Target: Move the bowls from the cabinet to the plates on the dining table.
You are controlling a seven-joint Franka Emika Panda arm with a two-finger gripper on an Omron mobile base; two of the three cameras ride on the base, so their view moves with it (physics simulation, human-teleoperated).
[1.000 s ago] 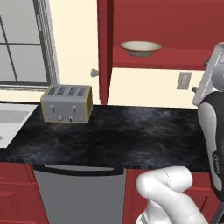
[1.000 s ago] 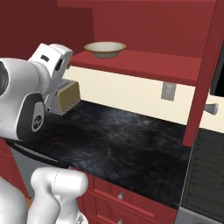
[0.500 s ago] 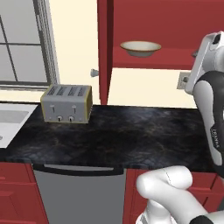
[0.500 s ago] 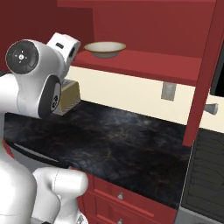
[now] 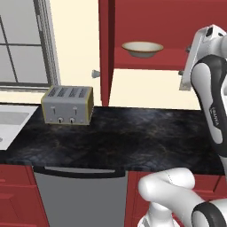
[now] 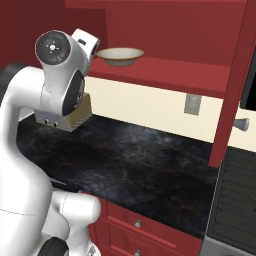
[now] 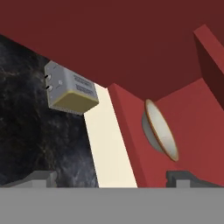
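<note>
A cream-white bowl [image 5: 142, 48] with a tan rim sits on the bottom shelf of the open dark red cabinet [image 5: 150, 17]. From the right base view the bowl [image 6: 119, 56] lies just right of my hand. In the rolled hand view the bowl [image 7: 160, 131] appears on edge, ahead and right of centre. My gripper [image 7: 111, 179] is open, its fingertips [image 7: 41, 177] wide apart with nothing between them, short of the bowl. My hand is raised to shelf height at the right of the left base view. The plates and the dining table are out of view.
A silver toaster [image 5: 67, 104] stands on the black counter [image 5: 124, 137] below the cabinet. One open cabinet door [image 5: 105, 53] hangs edge-on left of the bowl, the other door [image 6: 235, 85] at right. A wall outlet [image 6: 192, 104], a sink [image 5: 9, 122] and a stove [image 6: 235, 190] flank the counter.
My arm has lifted and swung the hand up and in toward the shelf, closer to the cream bowl. The jaws stay open; the bowl has not moved.
</note>
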